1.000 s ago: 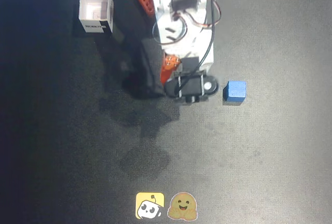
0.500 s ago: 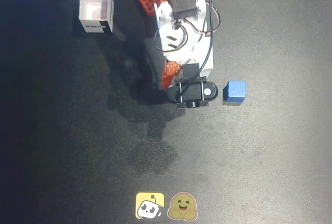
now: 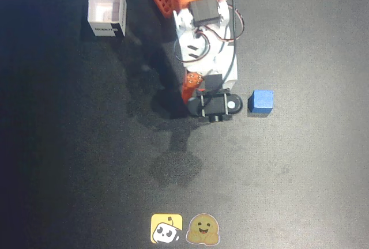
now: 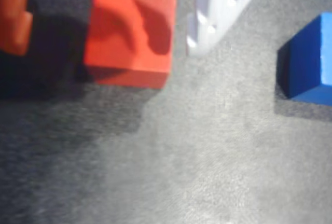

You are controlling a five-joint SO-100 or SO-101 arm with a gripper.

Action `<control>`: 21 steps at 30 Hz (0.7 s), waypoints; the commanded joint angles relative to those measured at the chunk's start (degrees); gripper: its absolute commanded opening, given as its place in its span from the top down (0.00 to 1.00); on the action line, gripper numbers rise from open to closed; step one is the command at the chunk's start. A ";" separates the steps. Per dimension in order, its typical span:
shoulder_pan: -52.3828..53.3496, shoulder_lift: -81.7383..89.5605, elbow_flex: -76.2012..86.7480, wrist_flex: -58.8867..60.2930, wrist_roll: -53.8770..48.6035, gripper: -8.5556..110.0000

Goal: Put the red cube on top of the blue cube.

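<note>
flanking the matte red cube, the gripper stands apart; blue cube nearby.

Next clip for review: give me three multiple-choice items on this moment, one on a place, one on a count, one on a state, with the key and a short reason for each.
1. In the overhead view, where is the blue cube relative to the arm?
A. right of it
B. left of it
C. under it

2. How many stickers lie at the bottom edge of the overhead view?
A. none
B. two
C. four

3. What is the state of the stacking?
A. red cube on the blue cube
B. blue cube on the red cube
C. cubes apart, both on the table

Key:
1 A, the blue cube sits just right of the arm's tip.
2 B, a yellow sticker and a brown sticker lie side by side.
3 C, in the wrist view the red cube and the blue cube rest on the dark table with a gap between them.
</note>
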 commanded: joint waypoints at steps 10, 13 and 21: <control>-1.14 -0.53 4.39 -7.47 2.55 0.73; -1.32 -1.41 5.10 -8.70 2.90 0.73; -1.49 -2.81 8.61 -13.54 3.25 0.73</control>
